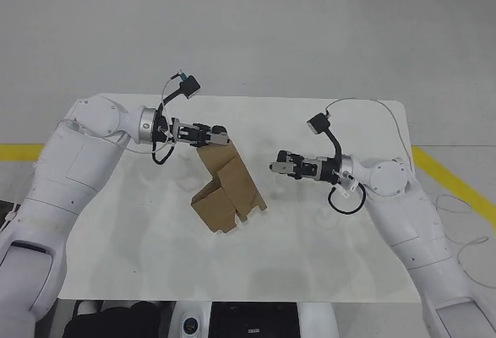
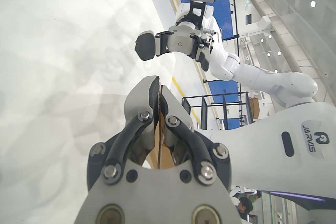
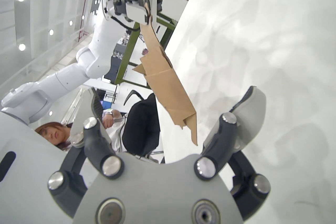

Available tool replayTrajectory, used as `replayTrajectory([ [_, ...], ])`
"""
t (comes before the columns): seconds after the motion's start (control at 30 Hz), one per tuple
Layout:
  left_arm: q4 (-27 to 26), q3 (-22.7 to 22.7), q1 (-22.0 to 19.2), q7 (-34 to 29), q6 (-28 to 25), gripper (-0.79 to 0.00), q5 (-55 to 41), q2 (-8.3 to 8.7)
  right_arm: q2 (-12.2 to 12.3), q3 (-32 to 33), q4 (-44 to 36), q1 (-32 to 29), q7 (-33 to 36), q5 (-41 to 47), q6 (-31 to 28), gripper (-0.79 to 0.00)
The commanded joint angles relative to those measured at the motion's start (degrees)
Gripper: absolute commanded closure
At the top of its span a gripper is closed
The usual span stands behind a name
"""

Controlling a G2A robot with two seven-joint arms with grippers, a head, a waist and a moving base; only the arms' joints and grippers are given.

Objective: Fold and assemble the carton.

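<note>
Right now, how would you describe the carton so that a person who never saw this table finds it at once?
Start at the white table and look near its middle. There the carton is pinched at one edge by the left gripper. It is the only brown cardboard thing there, partly folded, with loose flaps.

Left arm (image 1: 104,118) is stretched out sideways, wrist straight, and the left gripper (image 2: 157,88) is clamped tight, fingers pressed flat on either side of an edge of the carton (image 1: 226,190). Opposite it, the right arm (image 1: 383,177) is bent at the elbow, forearm aimed back at its partner. The right gripper (image 1: 275,166) has its jaws spread wide, gripping nothing. It looks about level with the left one, though that's hard to call from above.
</note>
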Motion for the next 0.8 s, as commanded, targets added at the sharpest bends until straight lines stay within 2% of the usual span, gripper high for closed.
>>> replayTrajectory([
  [0.0,-0.4,0.8,-0.4,-0.1,0.1,0.0,0.7,0.02,-0.2,-0.8,1.3,1.0,2.0,2.2,-1.7,-0.785],
  [0.1,-1.7,2.2,-0.5,-0.4,0.4,0.0,-0.4,-0.04,-0.7,-3.0,3.0,3.0,5.2,4.0,-3.0,-0.785],
  [0.4,-4.2,5.5,-0.9,-0.7,0.7,0.0,-3.5,-0.21,-0.9,-8.6,2.7,5.5,1.8,6.2,-6.4,-0.785],
  [0.47,-4.2,6.0,-1.0,-0.6,0.6,0.0,-3.9,-0.27,-0.9,-10.1,2.6,5.9,1.4,6.6,-6.9,-0.653],
  [0.5,-4.2,6.2,-1.1,-0.6,0.7,0.0,-4.2,-0.3,-0.8,-10.8,2.7,6.0,1.3,6.8,-6.9,-0.616],
  [0.63,-3.9,6.9,-1.5,-0.6,0.6,0.0,-5.2,-0.39,-0.5,-13.3,2.9,6.8,1.0,7.7,-7.2,-0.385],
  [0.77,-3.6,7.0,-2.0,-1.3,1.3,0.0,-7.0,-0.42,-0.2,-15.9,2.5,7.6,0.9,8.1,-7.3,-0.36],
])
